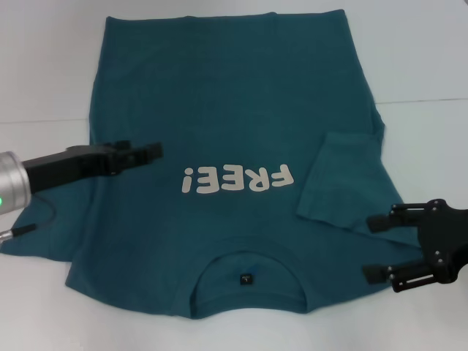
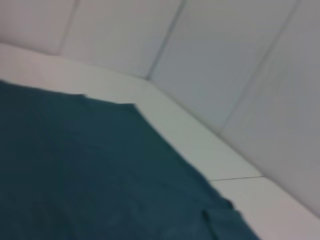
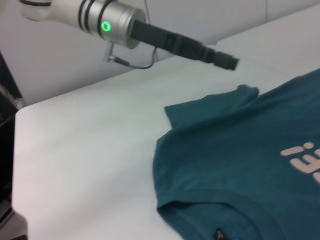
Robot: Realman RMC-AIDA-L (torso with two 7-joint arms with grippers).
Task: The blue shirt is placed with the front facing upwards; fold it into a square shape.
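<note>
1 blue shirt (image 1: pixel 227 131), 2 grippers: left gripper (image 1: pixel 150 153) & right gripper (image 1: pixel 374 247), 1 table (image 1: pixel 424 66).

blue shirt (image 3: pixel 240 155) on white table (image 3: pixel 85 150), left gripper (image 3: pixel 227 61) above

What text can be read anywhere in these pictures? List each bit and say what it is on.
"FREE!" in white letters on the chest of the blue shirt; it reads upside down in the head view, and only its end shows in the right wrist view.
A small mark on the dark neck tag inside the collar: too small to read.
No readable text on the left gripper, the right gripper or the table.
</note>
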